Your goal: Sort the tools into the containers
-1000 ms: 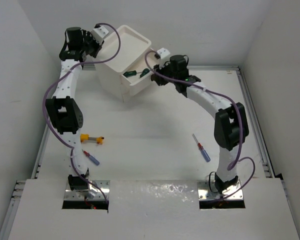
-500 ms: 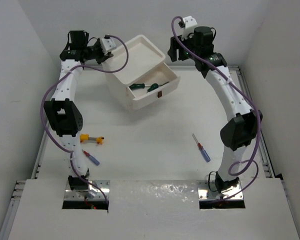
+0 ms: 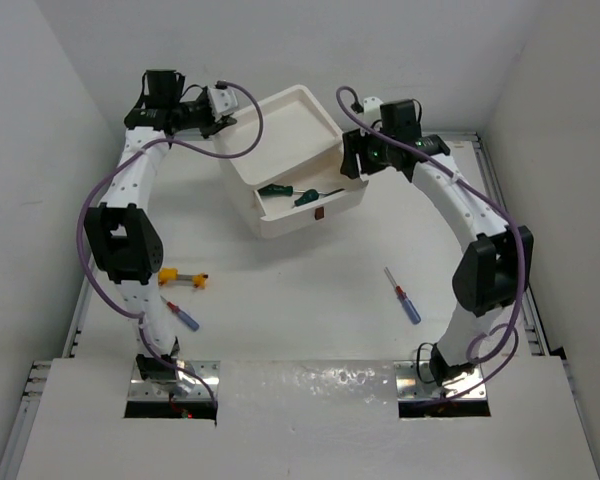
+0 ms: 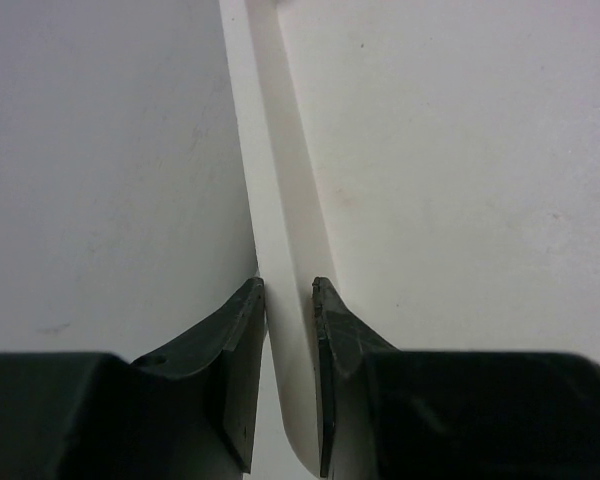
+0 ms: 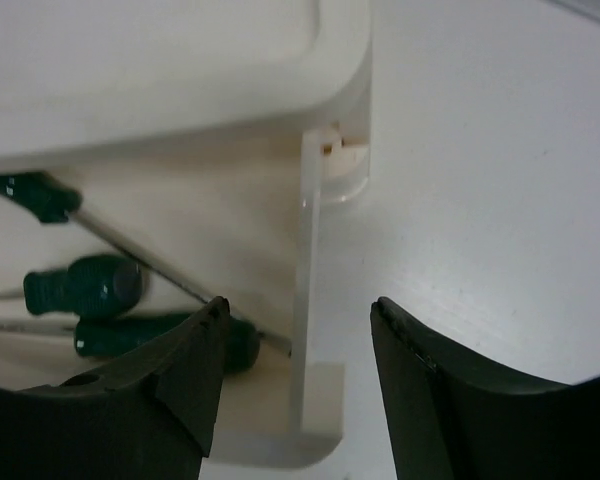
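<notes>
I am viewing a white table (image 3: 300,300) enclosed by plain white walls (image 3: 30,130) at left, back and right. Metal rails (image 3: 536,330) run along its side edges. A white board (image 3: 310,425) covers the near edge. Lighting is even and shadows are soft.

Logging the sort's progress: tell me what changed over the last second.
The right gripper left the drawer, swung up and came back down open, astride its side wall. The drawer sticks out farther; the unit shifted right, the left gripper staying clamped on its rim. The yellow screwdriver and both blue ones stayed put.
</notes>
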Controlling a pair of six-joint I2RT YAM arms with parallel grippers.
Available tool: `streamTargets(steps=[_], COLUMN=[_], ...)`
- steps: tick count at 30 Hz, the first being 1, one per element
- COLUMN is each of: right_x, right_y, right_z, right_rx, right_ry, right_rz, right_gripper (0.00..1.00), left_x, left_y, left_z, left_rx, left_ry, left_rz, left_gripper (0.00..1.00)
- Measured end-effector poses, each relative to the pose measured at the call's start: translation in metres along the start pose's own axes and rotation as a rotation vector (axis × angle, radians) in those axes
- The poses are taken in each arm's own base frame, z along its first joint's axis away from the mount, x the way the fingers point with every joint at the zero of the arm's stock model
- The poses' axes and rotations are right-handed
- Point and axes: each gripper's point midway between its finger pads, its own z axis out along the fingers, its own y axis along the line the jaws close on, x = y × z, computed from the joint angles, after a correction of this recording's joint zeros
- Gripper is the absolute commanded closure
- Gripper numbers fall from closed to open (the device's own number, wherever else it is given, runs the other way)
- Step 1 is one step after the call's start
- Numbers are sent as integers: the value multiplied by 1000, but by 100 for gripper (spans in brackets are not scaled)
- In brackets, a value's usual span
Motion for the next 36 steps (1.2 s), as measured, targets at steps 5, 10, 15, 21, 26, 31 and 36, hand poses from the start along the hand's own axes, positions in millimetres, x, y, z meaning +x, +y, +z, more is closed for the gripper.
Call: streamTargets(steps=[5, 10, 15, 21, 26, 31, 36], right_x=[32, 38, 37, 23, 14, 10, 7], right_y=[6, 6, -3, -11, -19, -20, -22], right_z=[-20, -21, -15, -5, -1, -4, -5], right_rx=[0, 3, 29, 43, 51, 53, 54], right_ry=[59, 66, 82, 161, 184, 187, 189], right_rz=[1, -7, -37, -114, -179, -216, -240], right_gripper=[46, 60, 85, 100, 100, 100, 100], left_x=[0, 0, 0, 1, 0, 1, 0], left_y=[2, 3, 3, 2, 0, 0, 0], left_z=[1, 1, 2, 2, 3, 3, 2], left_rx=[-25, -38, -41, -35, -29, -25, -22], left_ry=[2, 9, 19, 31, 39, 44, 48], left_rz=[-60, -98, -89, -48, -20, 3, 16], left_gripper=[100, 100, 100, 100, 100, 100, 100])
